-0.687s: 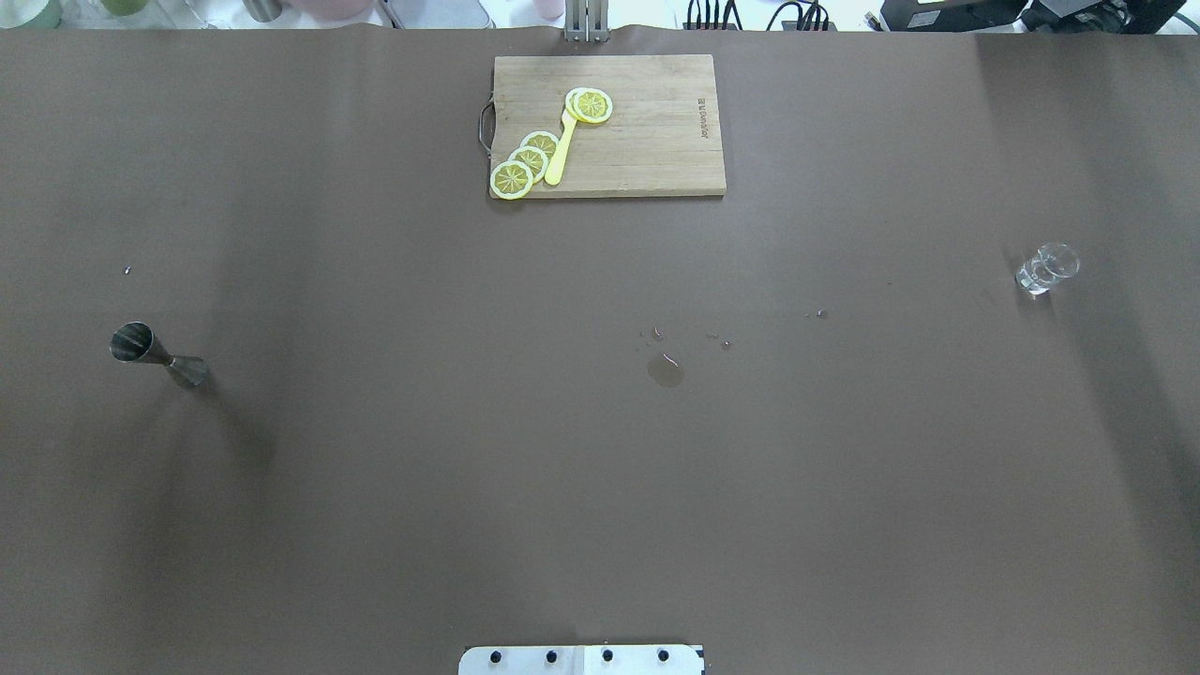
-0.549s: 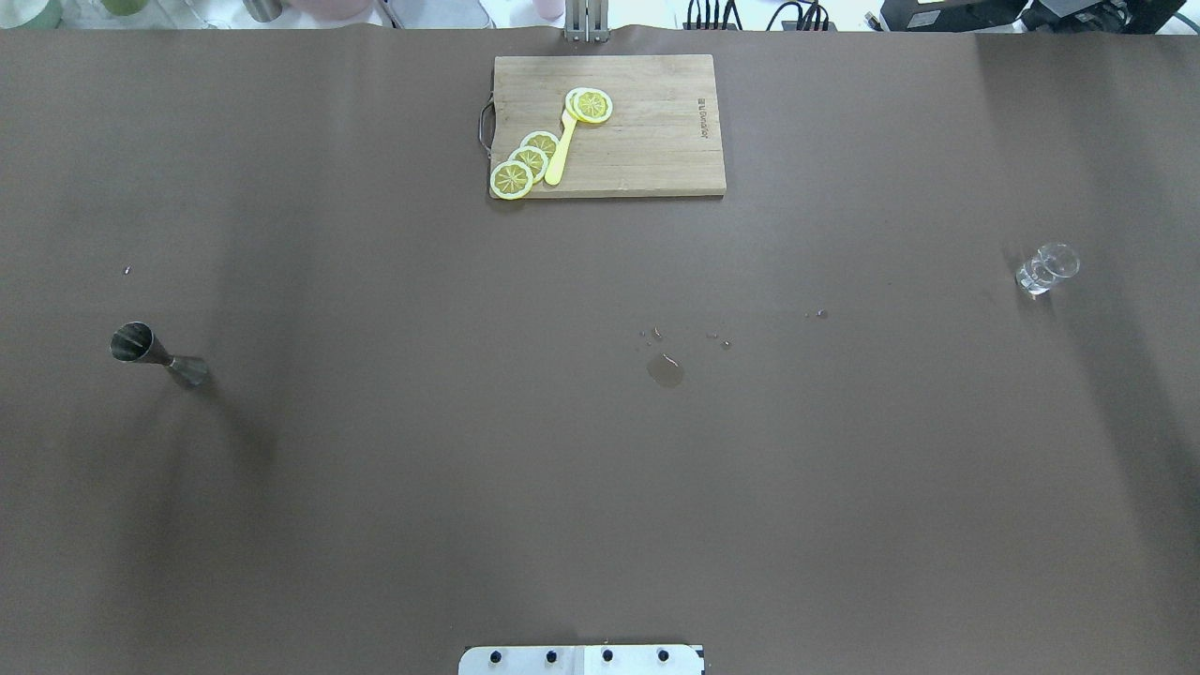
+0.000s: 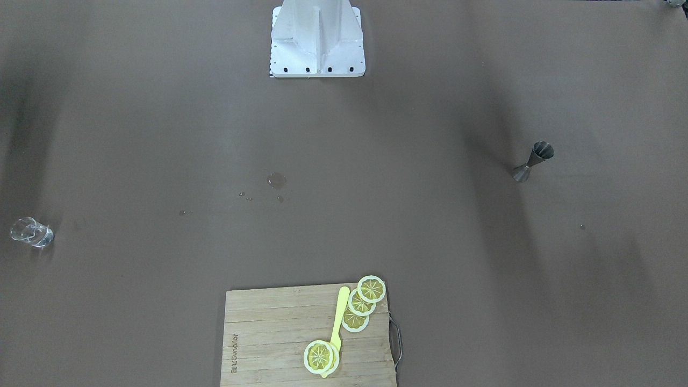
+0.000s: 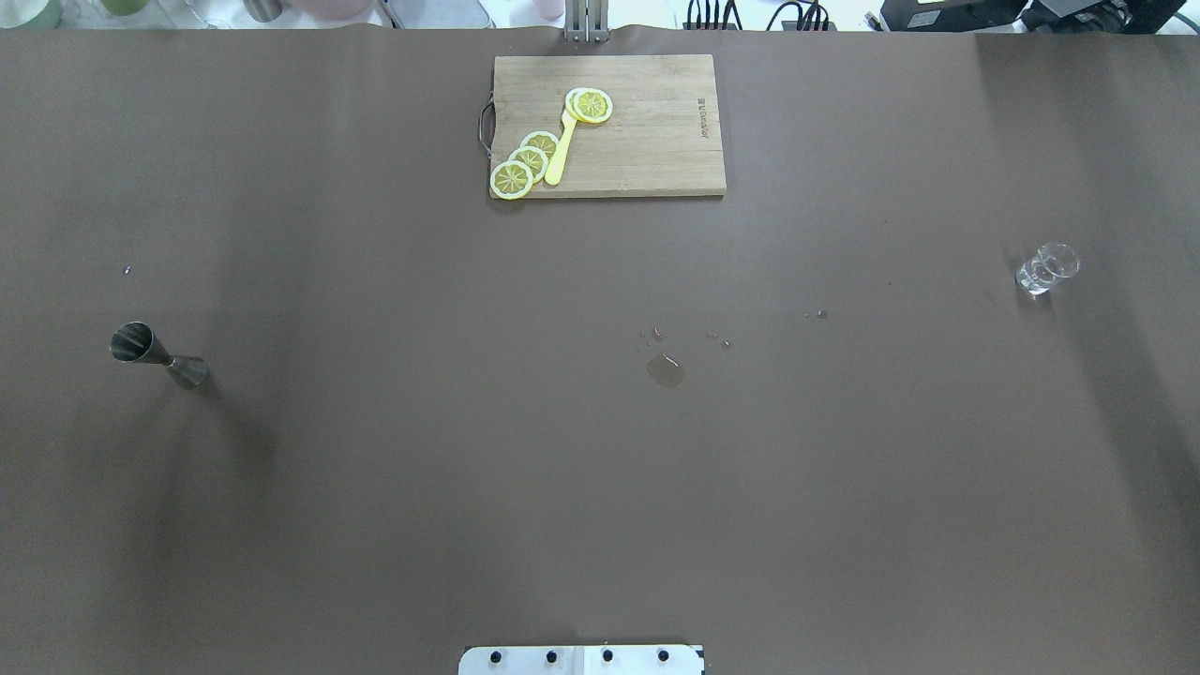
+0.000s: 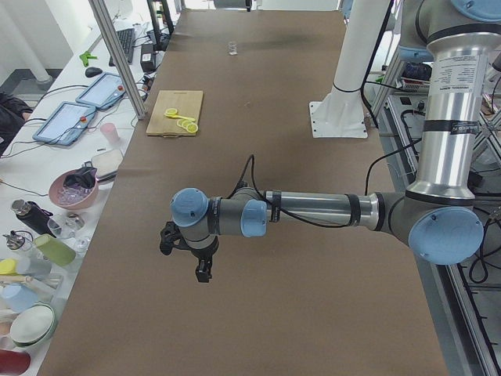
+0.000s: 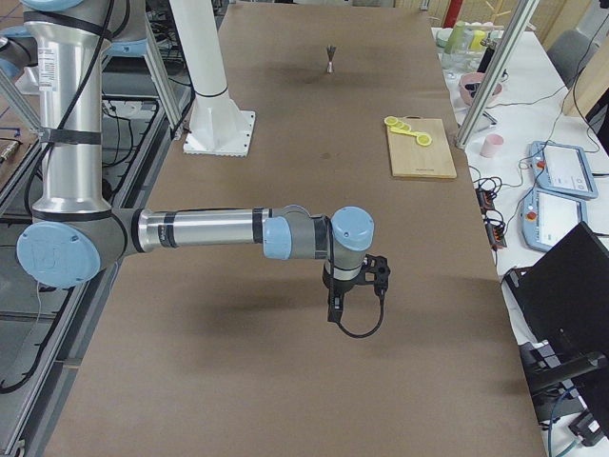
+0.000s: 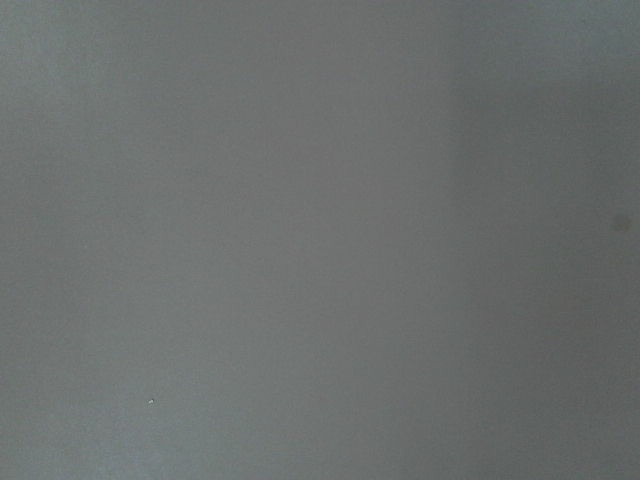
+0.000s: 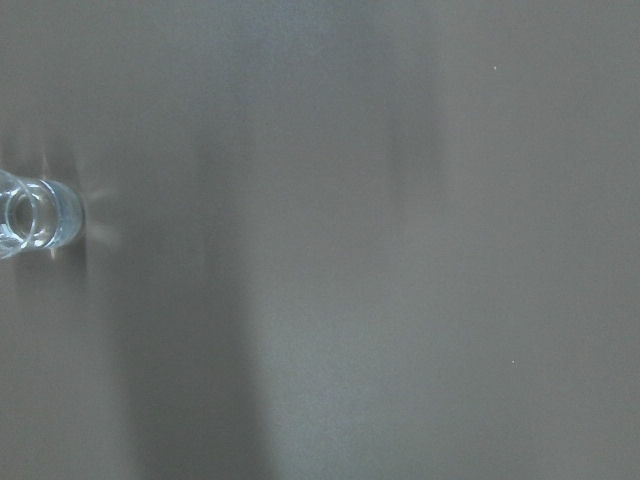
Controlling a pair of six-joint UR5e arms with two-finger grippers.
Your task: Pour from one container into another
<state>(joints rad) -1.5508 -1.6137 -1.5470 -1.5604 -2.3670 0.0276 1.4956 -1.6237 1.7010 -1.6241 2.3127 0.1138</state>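
The dark metal jigger (image 4: 156,354) stands upright on the brown table at the robot's far left, also seen in the front-facing view (image 3: 532,161) and far off in the right-side view (image 6: 330,60). The clear glass cup (image 4: 1047,269) stands at the far right (image 3: 31,232) (image 5: 232,48); the right wrist view catches it at its left edge (image 8: 30,215). My left gripper (image 5: 202,270) and my right gripper (image 6: 336,312) each point down over the table and show only in the side views, so I cannot tell whether they are open or shut. The left wrist view holds only bare table.
A wooden cutting board (image 4: 656,141) with lemon slices (image 4: 525,161) and a yellow utensil lies at the far middle. A small puddle (image 4: 665,371) and drops mark the table's centre. The white robot base (image 3: 317,37) stands at the near edge.
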